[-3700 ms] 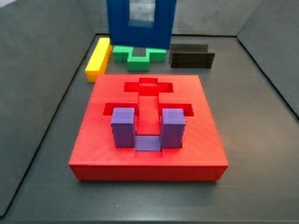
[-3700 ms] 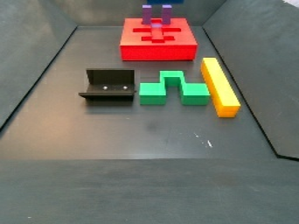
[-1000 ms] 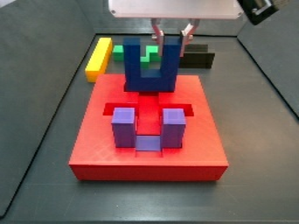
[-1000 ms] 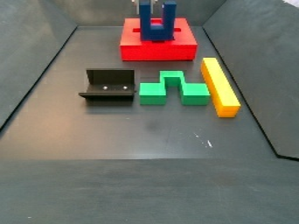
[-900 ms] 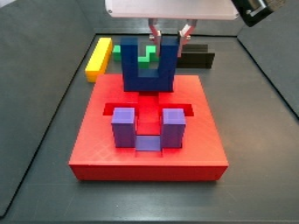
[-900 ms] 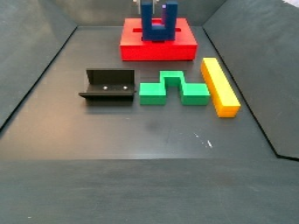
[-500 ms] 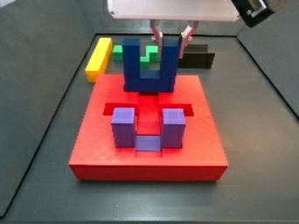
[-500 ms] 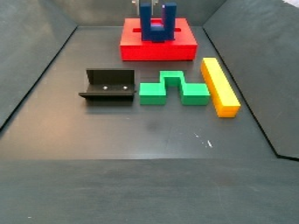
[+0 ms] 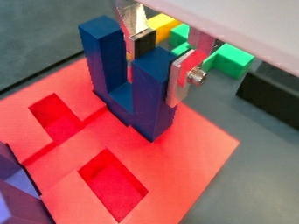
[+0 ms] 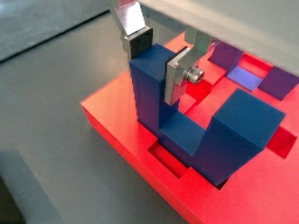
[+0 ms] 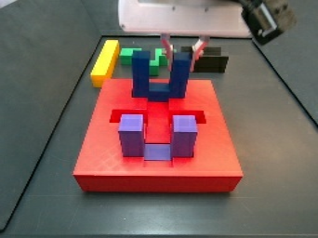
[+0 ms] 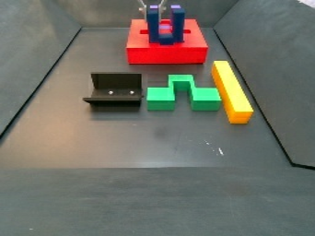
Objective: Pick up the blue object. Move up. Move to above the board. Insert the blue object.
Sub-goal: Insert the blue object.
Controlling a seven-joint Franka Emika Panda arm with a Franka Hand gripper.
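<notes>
End effector [image 9: 159, 54] grips blue object [image 9: 131, 79] over board [image 9: 176, 166].

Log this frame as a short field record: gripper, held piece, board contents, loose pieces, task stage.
gripper: gripper above the far end of the board, shut on one prong of the blue object
held piece: dark blue U-shaped plastic block, the blue object, prongs up, base low in a recess
board: large flat red slab, the board; purple U-shaped block seated at its other end
loose pieces: green block, yellow bar, fixture on the floor
task stage: insertion under way
</notes>
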